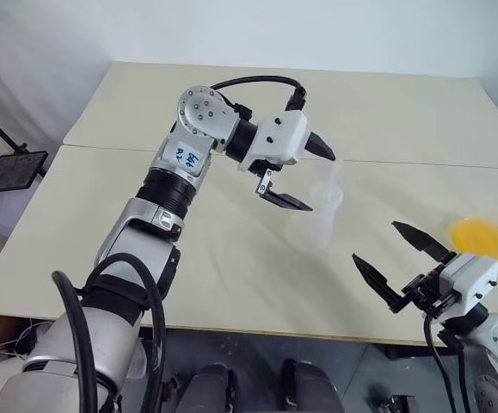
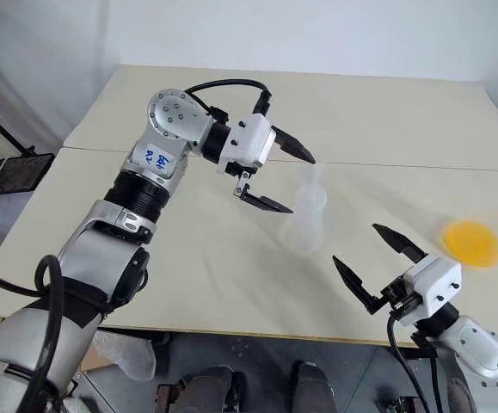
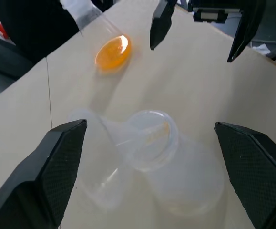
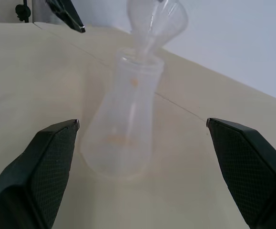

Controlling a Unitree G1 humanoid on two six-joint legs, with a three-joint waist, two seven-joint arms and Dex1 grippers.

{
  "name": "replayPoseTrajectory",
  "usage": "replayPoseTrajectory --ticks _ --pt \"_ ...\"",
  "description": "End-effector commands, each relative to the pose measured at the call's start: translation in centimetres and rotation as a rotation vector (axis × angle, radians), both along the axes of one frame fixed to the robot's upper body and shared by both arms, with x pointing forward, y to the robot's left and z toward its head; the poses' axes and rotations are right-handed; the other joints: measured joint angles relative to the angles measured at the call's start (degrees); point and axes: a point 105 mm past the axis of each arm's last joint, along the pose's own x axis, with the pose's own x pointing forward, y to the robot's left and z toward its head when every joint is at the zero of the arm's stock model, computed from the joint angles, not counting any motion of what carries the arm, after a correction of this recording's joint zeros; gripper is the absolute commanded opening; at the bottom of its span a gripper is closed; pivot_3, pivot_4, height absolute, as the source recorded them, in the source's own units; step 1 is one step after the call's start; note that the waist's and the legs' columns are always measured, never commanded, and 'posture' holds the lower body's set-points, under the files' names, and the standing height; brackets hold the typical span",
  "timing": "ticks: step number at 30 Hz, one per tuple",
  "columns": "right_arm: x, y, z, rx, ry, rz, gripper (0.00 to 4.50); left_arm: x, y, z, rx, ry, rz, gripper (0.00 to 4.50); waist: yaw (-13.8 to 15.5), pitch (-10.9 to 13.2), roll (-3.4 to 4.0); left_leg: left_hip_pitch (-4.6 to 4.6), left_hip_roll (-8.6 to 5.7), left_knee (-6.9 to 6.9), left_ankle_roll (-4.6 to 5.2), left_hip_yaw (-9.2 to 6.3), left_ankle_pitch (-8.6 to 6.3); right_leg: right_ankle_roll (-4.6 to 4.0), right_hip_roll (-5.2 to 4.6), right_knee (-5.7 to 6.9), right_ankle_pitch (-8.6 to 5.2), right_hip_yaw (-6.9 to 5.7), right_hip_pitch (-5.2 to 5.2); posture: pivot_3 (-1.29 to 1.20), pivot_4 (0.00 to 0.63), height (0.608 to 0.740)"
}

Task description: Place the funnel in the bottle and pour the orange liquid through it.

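Since the funnel [image 4: 154, 24] already sits stem-down in the neck, withdraw the left gripper [image 1: 300, 175], jaws spread wide and empty, straight away without brushing the rim. Stands on the table [image 1: 231, 275], the bottle [image 4: 123, 129], mid-surface, long axis upright, neck up. Leans a little off that axis, the funnel, wide mouth skyward. Lies well apart toward the right edge, the orange liquid [image 1: 481, 237], in a clear vessel. Waits near it, fully open and empty, the right gripper [image 1: 395, 262].
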Motion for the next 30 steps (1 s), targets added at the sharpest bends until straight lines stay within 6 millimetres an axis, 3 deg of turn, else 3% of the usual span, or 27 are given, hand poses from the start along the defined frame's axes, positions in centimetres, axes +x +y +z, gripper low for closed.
replayPoseTrajectory --ticks 1,7,11,20,23,27,30 --pt "-0.8 -0.2 1.4 -0.008 -0.073 -0.029 4.5 -0.9 -0.6 1.0 -0.062 0.011 -0.062 4.48 0.07 0.0 0.0 0.0 0.0 0.0 0.0 0.0 0.0 0.0 0.0 0.0 0.0 0.0 0.0 0.0 0.15 0.74" --pt "-1.7 -1.6 1.5 0.033 -0.09 -0.128 4.5 -1.5 0.3 0.8 -0.134 0.128 -0.098 4.48 -0.1 0.0 0.01 0.02 0.01 -0.01 0.0 0.0 0.0 0.0 0.01 0.03 0.0 0.01 0.0 0.0 0.15 0.74" --pt "-3.0 -3.4 1.8 0.086 -0.126 -0.261 4.5 -0.7 3.1 0.5 -0.236 0.281 -0.021 4.48 -0.17 -0.02 0.04 0.05 0.03 -0.01 0.0 -0.01 0.0 0.0 0.01 0.07 0.0 0.04 -0.01 0.0 0.15 0.74" --pt "-8.0 -9.9 0.9 0.214 -0.198 -0.677 4.5 2.5 11.8 -0.8 -0.512 0.389 0.322 4.48 -0.08 -0.05 0.08 0.1 0.02 -0.01 0.0 -0.06 0.0 0.0 0.01 0.11 0.0 0.16 0.01 0.0 0.15 0.74" --pt "-10.5 -12.6 -0.8 0.255 -0.215 -0.88 4.5 2.3 15.9 -3.0 -0.518 0.452 0.464 4.48 -0.35 -0.1 0.16 0.18 0.01 -0.09 -0.02 -0.1 -0.01 0.0 0.01 0.12 0.0 0.27 0.02 0.0 0.15 0.74" --pt "-12.1 -14.5 -2.8 0.266 -0.207 -1.019 4.5 1.2 17.2 -4.4 -0.509 0.519 0.514 4.48 -0.59 -0.09 0.2 0.25 0.03 -0.18 -0.07 -0.11 -0.04 -0.06 0.02 0.26 -0.03 0.4 -0.05 0.0 0.15 0.74" --pt "-12.3 -14.8 -3.4 0.291 -0.191 -1.034 4.5 0.2 17.2 -5.3 -0.494 0.559 0.516 4.48 -0.3 -0.09 0.2 0.21 0.02 -0.05 -0.07 -0.21 -0.04 -0.06 -0.04 0.24 -0.03 0.59 0.03 0.0 0.15 0.74"
